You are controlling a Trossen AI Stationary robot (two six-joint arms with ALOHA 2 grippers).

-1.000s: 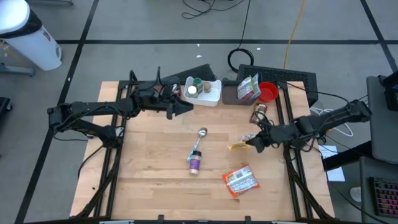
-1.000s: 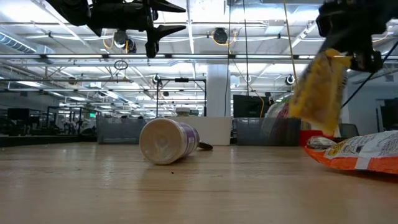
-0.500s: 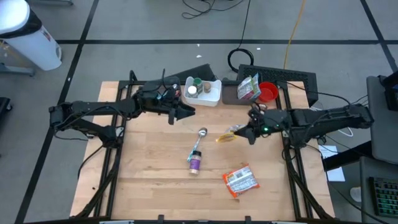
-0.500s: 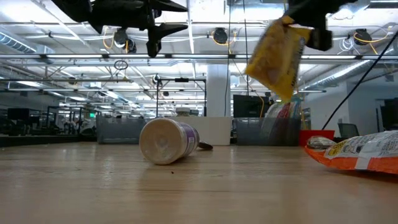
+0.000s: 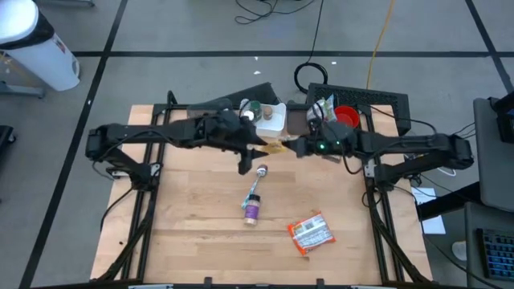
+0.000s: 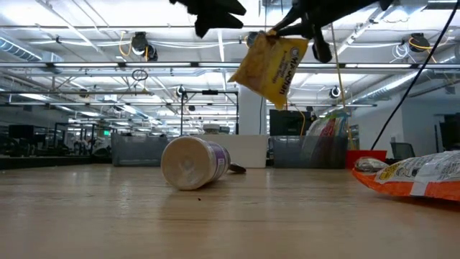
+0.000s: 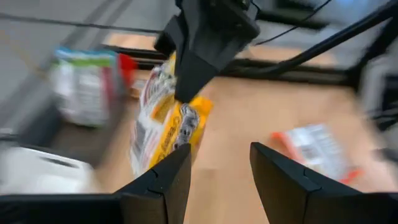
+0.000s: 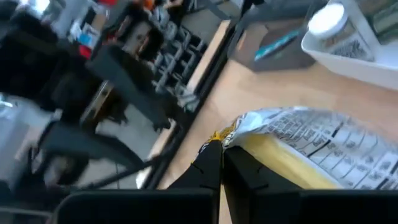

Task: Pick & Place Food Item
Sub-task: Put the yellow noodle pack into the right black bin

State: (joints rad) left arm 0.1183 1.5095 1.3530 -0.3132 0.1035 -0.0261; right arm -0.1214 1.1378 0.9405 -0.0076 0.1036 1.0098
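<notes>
- Yellow crinkled snack pouch point(image 6: 272, 66) held aloft by its top edge, well clear of the wooden tabletop point(image 5: 193, 233); hanging tilted over the back-centre of the table, near the white plastic bin point(image 5: 271, 120).
- Carried inward from the table's right side a second ago to the centre now; pick stage judged complete, transfer under way.
- Right gripper point(image 5: 295, 148) clamped tight on the pouch's upper seam, arm stretched across toward the left arm.
- Left gripper point(image 7: 214, 171) directly facing the pouch, fingers point(image 7: 165, 180) partly spread with nothing between them; pouch just ahead of the tips in the left wrist view.
- Left arm swung from beside the bin toward the centre over the same second; grippers now nearly meeting. Judged a hand-over or a drop into the bin; which, not determinable.
- Not touched: purple-labelled cylindrical container point(image 5: 251, 210) lying on its side mid-table, metal spoon point(image 5: 260, 175) just behind it, orange-and-white flat snack packet point(image 5: 310, 234) toward the front right.
- Red cup point(image 5: 345, 119) and green-labelled bag point(image 5: 321, 112) at the back right, beyond the bin.
</notes>
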